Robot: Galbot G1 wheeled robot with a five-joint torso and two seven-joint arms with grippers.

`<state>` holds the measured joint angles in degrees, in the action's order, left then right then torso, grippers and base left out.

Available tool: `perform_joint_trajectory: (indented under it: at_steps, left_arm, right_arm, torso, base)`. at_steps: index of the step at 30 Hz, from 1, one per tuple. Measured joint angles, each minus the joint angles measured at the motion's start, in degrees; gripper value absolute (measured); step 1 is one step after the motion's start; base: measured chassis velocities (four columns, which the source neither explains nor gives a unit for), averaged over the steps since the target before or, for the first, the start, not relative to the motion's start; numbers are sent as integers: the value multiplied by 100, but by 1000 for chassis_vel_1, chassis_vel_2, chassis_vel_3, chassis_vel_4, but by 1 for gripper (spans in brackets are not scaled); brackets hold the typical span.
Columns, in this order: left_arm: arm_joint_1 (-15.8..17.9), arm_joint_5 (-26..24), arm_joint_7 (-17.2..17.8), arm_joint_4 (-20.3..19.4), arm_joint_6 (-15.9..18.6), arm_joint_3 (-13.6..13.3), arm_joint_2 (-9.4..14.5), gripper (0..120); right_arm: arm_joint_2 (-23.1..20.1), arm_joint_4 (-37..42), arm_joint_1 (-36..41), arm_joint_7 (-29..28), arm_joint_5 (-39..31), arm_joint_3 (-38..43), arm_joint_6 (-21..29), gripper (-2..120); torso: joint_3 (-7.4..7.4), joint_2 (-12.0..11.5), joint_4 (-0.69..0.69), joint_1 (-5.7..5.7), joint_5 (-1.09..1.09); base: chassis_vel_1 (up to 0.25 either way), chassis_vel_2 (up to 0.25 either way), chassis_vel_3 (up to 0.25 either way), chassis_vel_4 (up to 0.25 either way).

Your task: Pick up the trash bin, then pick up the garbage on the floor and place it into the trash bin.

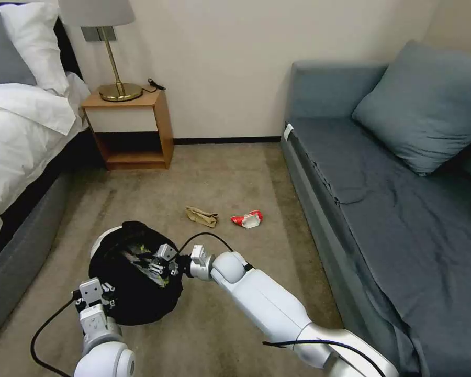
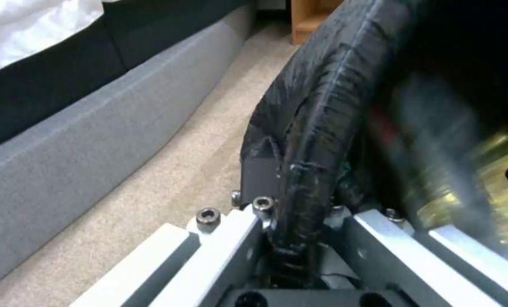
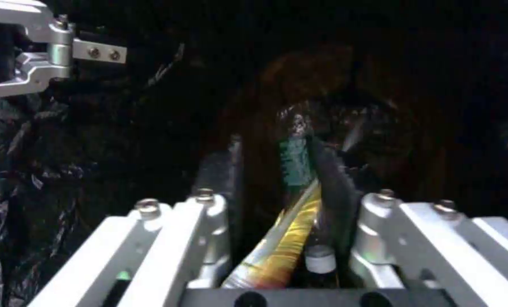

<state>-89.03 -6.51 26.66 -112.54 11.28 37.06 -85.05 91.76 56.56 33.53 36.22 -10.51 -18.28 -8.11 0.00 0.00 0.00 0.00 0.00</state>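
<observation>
The trash bin (image 1: 137,301), white with a black bag over its rim, hangs tilted just above the carpet. My left gripper (image 1: 100,293) (image 2: 299,192) is shut on the bag-covered rim (image 2: 316,128). Inside the bin's mouth, my right gripper (image 1: 161,262) (image 3: 277,157) stands open. A silver-and-yellow snack wrapper (image 3: 282,247) and a clear bottle with a green label (image 3: 294,162) show between its fingers, lying loose in the bin. Two pieces of garbage lie on the floor ahead: a crumpled brown paper bag (image 1: 201,215) and a red-and-white wrapper (image 1: 247,220).
A grey sofa (image 1: 382,199) runs along the right and a bed (image 1: 21,136) along the left. A wooden nightstand (image 1: 131,131) with a brass lamp (image 1: 118,86) stands against the far wall. Beige carpet (image 1: 230,173) stretches between them.
</observation>
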Motion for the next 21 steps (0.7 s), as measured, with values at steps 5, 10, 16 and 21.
perform_joint_trajectory:
  at_steps: [5,10,16,21]
  left_arm:
    - [28,-2,30,74,-2,34,3,0]
    - [62,-3,81,156,-5,92,5,0]
    - [106,-13,105,200,-7,215,18,0]
    - [133,-13,126,225,-21,373,47,0]
  right_arm:
    - [-100,186,65,-23,22,-32,6,55]
    - [-297,707,192,-151,-76,-66,58,73]
    - [-614,1424,385,-584,-203,-21,178,92]
    - [-857,1746,540,-1098,-36,235,191,99]
  torso:
    - [0,0,0,0,0]
    - [0,0,-1,0,0]
    - [0,0,0,0,1]
    - [0,0,0,0,1]
  base:
    - [0,0,0,0]
    - [0,0,0,0]
    - [0,0,0,0]
    - [0,0,0,0]
